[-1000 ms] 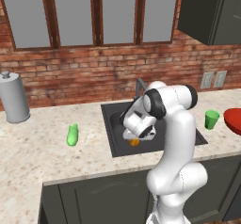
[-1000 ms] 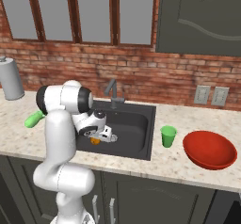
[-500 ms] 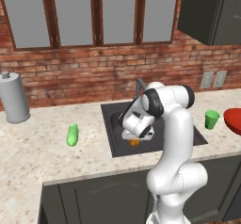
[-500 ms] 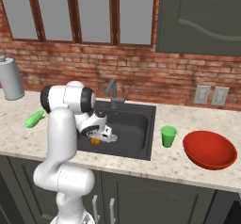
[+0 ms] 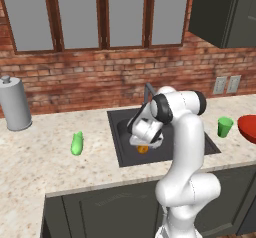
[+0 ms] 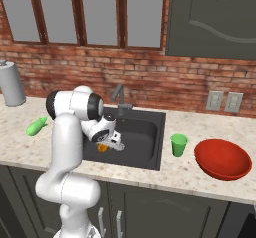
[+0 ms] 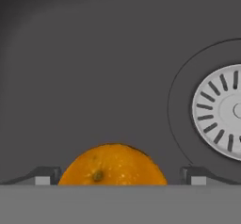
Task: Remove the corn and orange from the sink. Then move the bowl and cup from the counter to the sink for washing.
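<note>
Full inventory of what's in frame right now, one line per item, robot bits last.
corn: 1, bright green, on the counter left of the sink
orange: 1, orange, on the sink floor between the hand's fingertips
sink: 1, dark charcoal, set in the counter
drain: 1, silver, in the sink floor
faucet: 1, dark grey, behind the sink
cup: 1, green, on the counter right of the sink
bowl: 1, red, right of the cup
canister: 1, grey, far left by the wall
hand: 1, open, low in the sink

orange underside (and drain) cropped
</note>
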Motion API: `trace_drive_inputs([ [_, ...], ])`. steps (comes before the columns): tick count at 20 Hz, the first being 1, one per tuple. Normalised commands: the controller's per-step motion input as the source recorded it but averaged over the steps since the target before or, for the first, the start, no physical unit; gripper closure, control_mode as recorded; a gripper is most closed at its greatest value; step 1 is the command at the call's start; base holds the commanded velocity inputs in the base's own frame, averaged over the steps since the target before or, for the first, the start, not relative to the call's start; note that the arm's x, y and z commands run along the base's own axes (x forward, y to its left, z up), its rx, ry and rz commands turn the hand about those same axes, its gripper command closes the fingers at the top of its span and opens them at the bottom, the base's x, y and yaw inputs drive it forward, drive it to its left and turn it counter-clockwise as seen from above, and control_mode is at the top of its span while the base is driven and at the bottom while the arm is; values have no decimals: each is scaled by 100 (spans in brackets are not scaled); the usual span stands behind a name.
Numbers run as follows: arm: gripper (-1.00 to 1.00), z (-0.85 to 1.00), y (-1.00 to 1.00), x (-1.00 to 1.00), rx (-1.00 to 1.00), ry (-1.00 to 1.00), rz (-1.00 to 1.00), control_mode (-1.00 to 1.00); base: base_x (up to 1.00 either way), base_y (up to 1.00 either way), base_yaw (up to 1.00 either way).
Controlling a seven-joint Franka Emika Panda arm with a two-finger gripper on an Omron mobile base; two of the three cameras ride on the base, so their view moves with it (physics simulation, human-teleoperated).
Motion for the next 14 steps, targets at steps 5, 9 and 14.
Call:
trace_drive_inputs([
  [5,-100,-11,3,-4,0,13,0,-100,0,0,0],
  [9,-100,-7,8,-12,0,11,0,-100,0,0,0],
  [14,-100,-6,9,-17,1,9,0,-100,0,0,0],
])
